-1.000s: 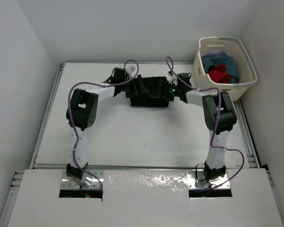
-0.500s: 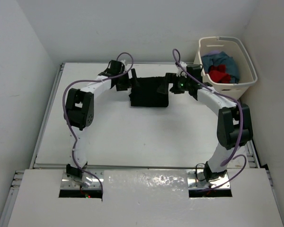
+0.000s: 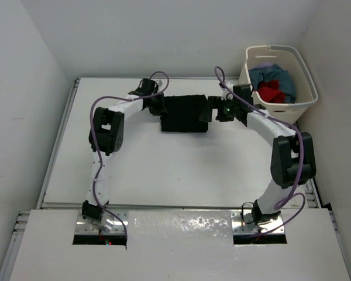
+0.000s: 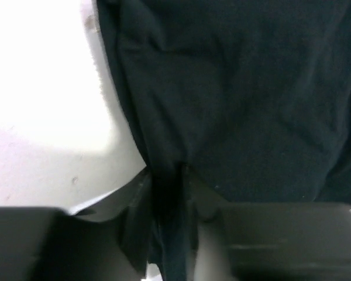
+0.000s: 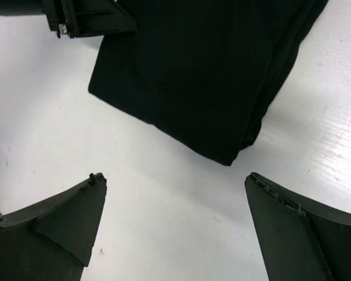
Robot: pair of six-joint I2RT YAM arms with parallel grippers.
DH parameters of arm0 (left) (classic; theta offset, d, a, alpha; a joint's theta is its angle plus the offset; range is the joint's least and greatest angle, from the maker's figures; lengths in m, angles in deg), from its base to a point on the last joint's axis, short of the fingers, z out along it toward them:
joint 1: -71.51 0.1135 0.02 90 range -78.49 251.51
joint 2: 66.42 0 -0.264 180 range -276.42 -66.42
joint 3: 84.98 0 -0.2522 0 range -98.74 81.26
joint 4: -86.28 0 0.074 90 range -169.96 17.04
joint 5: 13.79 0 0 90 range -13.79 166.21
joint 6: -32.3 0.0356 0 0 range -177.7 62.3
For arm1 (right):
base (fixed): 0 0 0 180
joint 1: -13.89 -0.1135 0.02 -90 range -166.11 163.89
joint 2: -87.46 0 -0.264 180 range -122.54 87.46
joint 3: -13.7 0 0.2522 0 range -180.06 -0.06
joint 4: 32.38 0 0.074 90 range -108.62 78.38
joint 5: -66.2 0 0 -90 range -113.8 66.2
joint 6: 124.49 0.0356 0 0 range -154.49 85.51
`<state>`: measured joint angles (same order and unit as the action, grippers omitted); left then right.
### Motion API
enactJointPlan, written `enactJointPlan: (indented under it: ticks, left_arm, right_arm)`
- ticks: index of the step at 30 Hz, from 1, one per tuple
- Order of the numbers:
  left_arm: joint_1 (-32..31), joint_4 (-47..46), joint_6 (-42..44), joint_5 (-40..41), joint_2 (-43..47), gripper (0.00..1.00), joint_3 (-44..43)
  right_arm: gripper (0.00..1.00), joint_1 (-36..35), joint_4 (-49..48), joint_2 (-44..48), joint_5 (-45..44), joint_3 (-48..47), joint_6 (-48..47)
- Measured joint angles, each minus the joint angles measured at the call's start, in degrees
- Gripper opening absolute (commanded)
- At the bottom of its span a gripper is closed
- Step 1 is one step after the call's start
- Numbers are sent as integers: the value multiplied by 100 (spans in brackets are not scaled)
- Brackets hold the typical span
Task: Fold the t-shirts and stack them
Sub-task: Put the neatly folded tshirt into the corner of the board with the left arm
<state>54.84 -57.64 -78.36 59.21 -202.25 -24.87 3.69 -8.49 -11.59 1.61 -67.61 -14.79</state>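
A black t-shirt (image 3: 184, 114) lies folded into a rectangle at the back middle of the table. My left gripper (image 3: 162, 104) is at its left edge, shut on a pinched fold of the black cloth (image 4: 234, 99); in the left wrist view the gripper (image 4: 169, 175) has the cloth squeezed between both fingers. My right gripper (image 3: 210, 110) stands open just off the shirt's right edge. In the right wrist view its jaws (image 5: 172, 187) are wide apart over bare table, with the shirt's corner (image 5: 205, 76) ahead of them. A teal-blue t-shirt (image 3: 278, 76) and a red t-shirt (image 3: 271, 92) lie crumpled in the basket.
The cream laundry basket (image 3: 304, 76) stands at the back right corner, close behind the right arm. White walls close in the table on the left, back and right. The left gripper's body (image 5: 82, 14) shows at the top left of the right wrist view.
The left gripper has shut on the black t-shirt's left edge. The shirt is still a flat rectangle. Both arms spread outward to the shirt's sides.
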Motion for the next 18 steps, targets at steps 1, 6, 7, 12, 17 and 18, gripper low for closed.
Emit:
enactJointPlan:
  ticks: [1,6,7,12,17,18]
  left_arm:
    - [-17,15,33,7,-33,8,-52]
    - [-103,177,221,245,-74,0,-251]
    - [-101,258,271,334,-101,0,-334]
    - [-52,535,791,859,-74,0,-472]
    - [426,894,1631,1150,20,0,-566]
    - [599,949,1840,1172,20,0,-616]
  right_arm:
    - [99,7,-11,44,0,66,-2]
    - [99,90,-55,175,-4,431,-4]
    - [99,122,-48,212,-11,522,-4]
    - [99,229,31,551,-179,929,-103]
    - [99,236,225,861,-529,999,-328]
    - [99,236,258,879,-584,994,-358]
